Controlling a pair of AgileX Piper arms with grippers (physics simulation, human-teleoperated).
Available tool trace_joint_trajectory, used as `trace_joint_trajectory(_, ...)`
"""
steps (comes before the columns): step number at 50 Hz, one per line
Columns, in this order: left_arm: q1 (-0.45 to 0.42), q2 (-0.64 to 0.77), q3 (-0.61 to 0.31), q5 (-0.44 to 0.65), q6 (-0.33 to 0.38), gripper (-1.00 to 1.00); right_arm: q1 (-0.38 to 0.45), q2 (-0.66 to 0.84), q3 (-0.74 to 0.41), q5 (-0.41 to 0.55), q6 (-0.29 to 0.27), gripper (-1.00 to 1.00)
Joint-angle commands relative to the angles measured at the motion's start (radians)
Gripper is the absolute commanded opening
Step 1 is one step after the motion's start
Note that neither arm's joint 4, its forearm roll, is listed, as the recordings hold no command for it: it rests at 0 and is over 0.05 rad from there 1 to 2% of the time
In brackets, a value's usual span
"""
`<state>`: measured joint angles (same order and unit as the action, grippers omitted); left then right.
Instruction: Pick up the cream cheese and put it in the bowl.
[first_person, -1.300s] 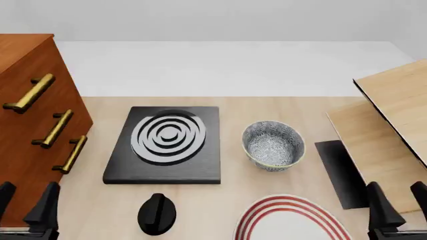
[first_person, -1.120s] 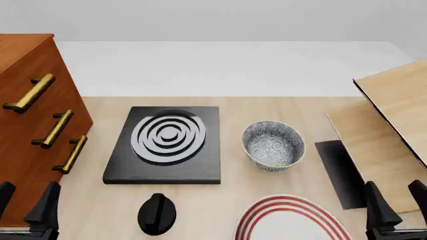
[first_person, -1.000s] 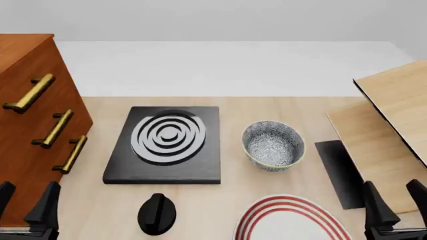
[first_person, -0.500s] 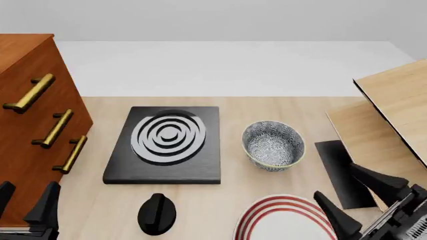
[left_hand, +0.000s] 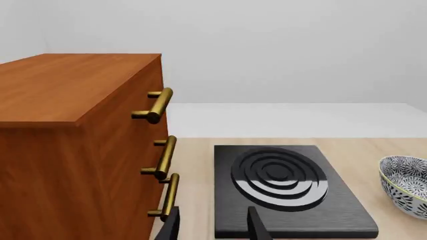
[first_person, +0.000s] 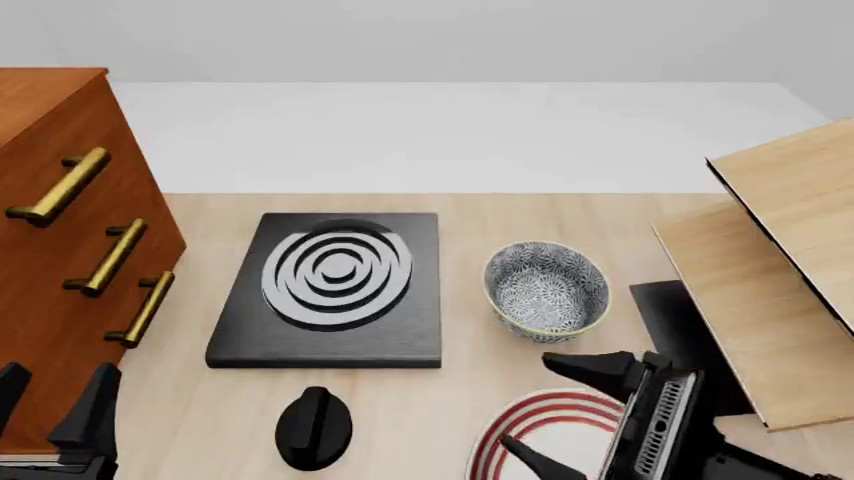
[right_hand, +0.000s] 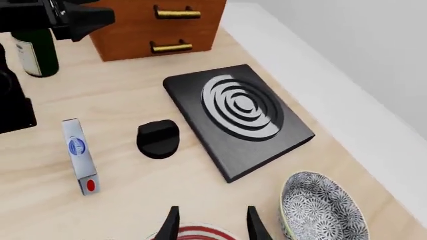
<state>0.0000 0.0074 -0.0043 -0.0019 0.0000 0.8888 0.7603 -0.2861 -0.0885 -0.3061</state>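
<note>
Search/approach step, nothing gripped yet.
Right gripper jaws spread, empty, over the plate; cream cheese lies well off to one side of them, bowl just beside. Left gripper released, idle. Next I'd swing right across, then descend.

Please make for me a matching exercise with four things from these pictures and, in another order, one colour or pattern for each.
Things:
1. bowl
2. plate
3. drawer handles
4. knob

Colours or patterns:
A. brass gold
B. plain black
C. white with red rings
D. grey-and-white floral speckle

Right pairs: 1-D, 2-C, 3-A, 4-B
</note>
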Motion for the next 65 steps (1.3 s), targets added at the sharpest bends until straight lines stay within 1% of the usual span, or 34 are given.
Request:
trace_joint_trajectory(1,0.0,0.0,0.0,0.0,0.0,1.0,0.146,0.243,-0.038,-0.122,0.01,1.0)
trace_joint_trajectory(7,0.0,0.0,0.0,0.0,0.0,1.0,0.197,0.364,-0.066,-0.174,0.013,1.0)
trace_joint_trajectory(12,0.0,0.0,0.0,0.0,0.0,1.0,0.245,0.422,-0.091,-0.19,0.027,1.0)
trace_joint_trajectory(15,0.0,0.0,0.0,0.0,0.0,1.0,0.256,0.445,-0.097,-0.197,0.027,1.0)
trace_joint_trajectory(16,0.0,0.0,0.0,0.0,0.0,1.0,0.28,0.48,-0.113,-0.203,0.034,1.0)
trace_joint_trajectory(20,0.0,0.0,0.0,0.0,0.0,1.0,0.303,0.518,-0.13,-0.212,0.039,1.0)
trace_joint_trajectory(22,0.0,0.0,0.0,0.0,0.0,1.0,0.327,0.547,-0.146,-0.22,0.052,1.0)
trace_joint_trajectory(25,0.0,0.0,0.0,0.0,0.0,1.0,0.351,0.588,-0.163,-0.232,0.058,1.0)
trace_joint_trajectory(26,0.0,0.0,0.0,0.0,0.0,1.0,0.389,0.635,-0.189,-0.24,0.077,1.0)
trace_joint_trajectory(31,0.0,0.0,0.0,0.0,0.0,1.0,0.407,0.674,-0.202,-0.255,0.088,1.0)
trace_joint_trajectory(33,0.0,0.0,0.0,0.0,0.0,1.0,0.426,0.693,-0.214,-0.258,0.1,1.0)
trace_joint_trajectory(41,0.0,0.0,0.0,0.0,0.0,1.0,0.457,0.743,-0.24,-0.273,0.113,1.0)
trace_joint_trajectory(43,0.0,0.0,0.0,0.0,0.0,1.0,0.454,0.758,-0.242,-0.282,0.104,1.0)
trace_joint_trajectory(57,0.0,0.0,0.0,0.0,0.0,1.0,0.472,0.827,-0.26,-0.331,0.132,1.0)
trace_joint_trajectory(59,0.0,0.0,0.0,0.0,0.0,1.0,0.474,0.835,-0.262,-0.337,0.138,1.0)
trace_joint_trajectory(60,0.0,0.0,0.0,0.0,0.0,1.0,0.487,0.87,-0.273,-0.358,0.151,1.0)
trace_joint_trajectory(64,0.0,0.0,0.0,0.0,0.0,1.0,0.486,0.905,-0.279,-0.38,0.157,1.0)
trace_joint_trajectory(65,0.0,0.0,0.0,0.0,0.0,1.0,0.489,0.915,-0.281,-0.386,0.166,1.0)
